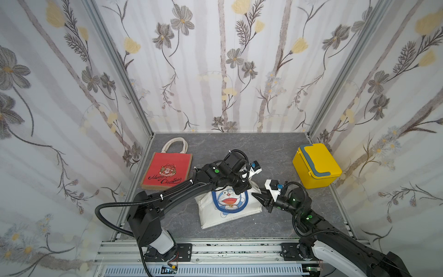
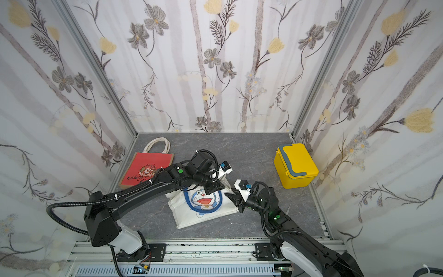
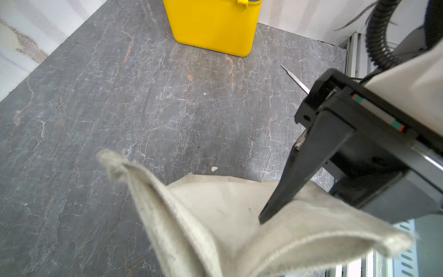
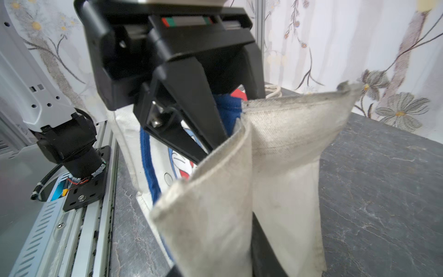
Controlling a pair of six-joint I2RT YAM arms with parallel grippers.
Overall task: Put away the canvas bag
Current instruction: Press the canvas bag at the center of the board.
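Bunched against both wrist cameras, the Doraemon canvas bag has our left gripper and right gripper, both partly open, at its 1 o'clock corner. It lies mid-table; we judge folding and stowing remain, perhaps in the yellow lidded box at 2 o'clock.

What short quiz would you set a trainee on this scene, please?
1. True or false: the red Christmas bag lies flat on the table with no gripper on it.
2. Fill in the missing word: the lid of the yellow box is ...
3. The left gripper and right gripper are both partly open at: A) the red Christmas bag, B) the white cartoon bag, C) the yellow box.
Key: 1 true; 2 closed; 3 B.
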